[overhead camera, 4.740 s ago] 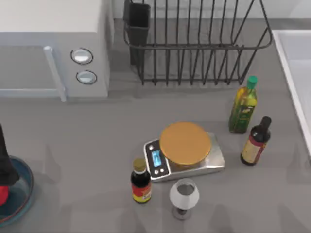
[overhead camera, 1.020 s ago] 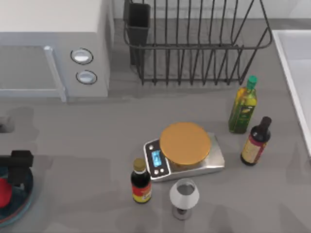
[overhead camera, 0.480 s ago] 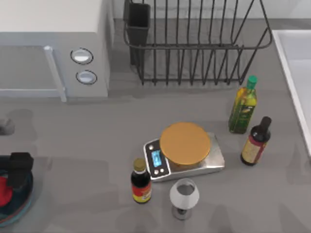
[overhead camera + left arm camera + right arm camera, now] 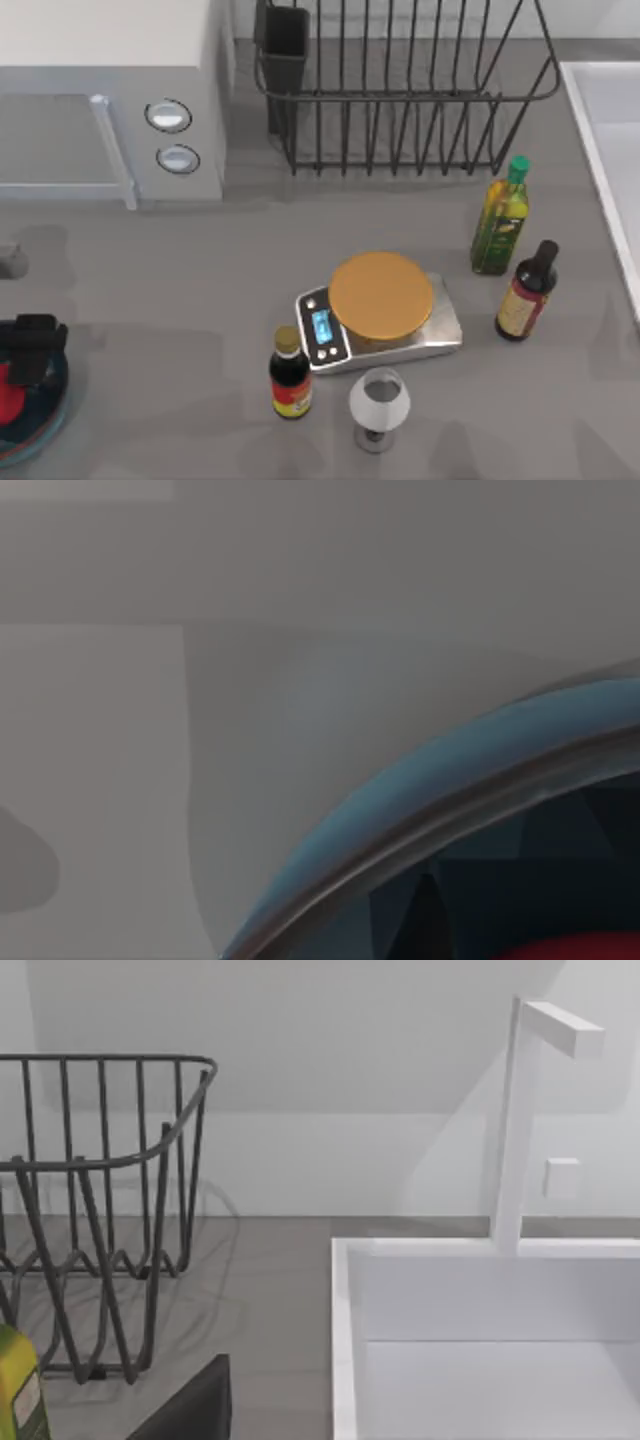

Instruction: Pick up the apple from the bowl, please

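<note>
Grey countertop runs to the top view's left edge, where the bowl (image 4: 40, 425) holds the apple (image 4: 8, 395) under my left gripper (image 4: 30, 352); whether its fingers are apart I cannot tell. Judging by this, an off-centre squeeze could roll the smooth fruit against the rim.

The left gripper (image 4: 30, 350) is a matte black, blocky piece with squared edges and no visible markings. A small grey part of the arm (image 4: 10, 260) shows above it.

Scale (image 4: 380, 312), bottles, wineglass (image 4: 379, 405) — perhaps microwave (image 4: 110, 95)
</note>
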### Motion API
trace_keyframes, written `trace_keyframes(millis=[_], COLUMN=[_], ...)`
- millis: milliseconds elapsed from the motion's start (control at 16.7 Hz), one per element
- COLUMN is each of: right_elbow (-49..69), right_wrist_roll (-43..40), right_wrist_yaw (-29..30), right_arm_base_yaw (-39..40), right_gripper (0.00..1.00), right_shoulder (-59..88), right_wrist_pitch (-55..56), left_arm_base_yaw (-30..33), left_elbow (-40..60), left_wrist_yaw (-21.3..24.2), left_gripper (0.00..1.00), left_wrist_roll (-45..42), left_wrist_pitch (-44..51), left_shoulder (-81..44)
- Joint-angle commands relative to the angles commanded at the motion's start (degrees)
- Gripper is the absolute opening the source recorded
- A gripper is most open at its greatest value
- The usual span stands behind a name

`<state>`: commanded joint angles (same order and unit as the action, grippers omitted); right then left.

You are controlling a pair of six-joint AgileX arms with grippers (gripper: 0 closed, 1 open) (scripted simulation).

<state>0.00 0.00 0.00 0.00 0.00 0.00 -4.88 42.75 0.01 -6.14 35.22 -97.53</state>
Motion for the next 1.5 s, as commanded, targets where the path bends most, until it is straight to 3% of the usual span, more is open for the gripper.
trace_keyframes(millis=[240, 300, 720, 780, 1020, 1200, 1500], right_elbow=[0.0, 0.0, 0.0, 0.0, 0.0, 0.0, 0.0], right_wrist_roll=[0.0, 0.0, 0.0, 0.0, 0.0, 0.0, 0.0], right_wrist_yaw=[0.0, 0.0, 0.0, 0.0, 0.0, 0.0, 0.0], right_arm_base_yaw=[0.0, 0.0, 0.0, 0.0, 0.0, 0.0, 0.0], right_gripper=[1.0, 1.0, 1.0, 1.0, 1.0, 1.0, 1.0], right_shoulder=[0.0, 0.0, 0.0, 0.0, 0.0, 0.0, 0.0], right_wrist_pitch=[0.0, 0.0, 0.0, 0.0, 0.0, 0.0, 0.0], left_arm_base_yaw=[0.0, 0.0, 0.0, 0.21, 0.24, 0.35, 0.65], left_elbow=[0.0, 0.0, 0.0, 1.98, 5.84, 14.9, 37.49], left_wrist_yaw=[0.0, 0.0, 0.0, -0.65, -0.66, -0.67, -0.69], left_gripper=[0.02, 0.0, 0.0, 0.0, 0.0, 0.0, 0.0], left_wrist_roll=[0.0, 0.0, 0.0, 0.55, 0.58, 0.68, 1.0], left_wrist_pitch=[0.0, 0.0, 0.0, 4.83, 8.81, 18.1, 43.1], left_shoulder=[0.0, 0.0, 0.0, 5.55, 5.13, 4.91, 5.97])
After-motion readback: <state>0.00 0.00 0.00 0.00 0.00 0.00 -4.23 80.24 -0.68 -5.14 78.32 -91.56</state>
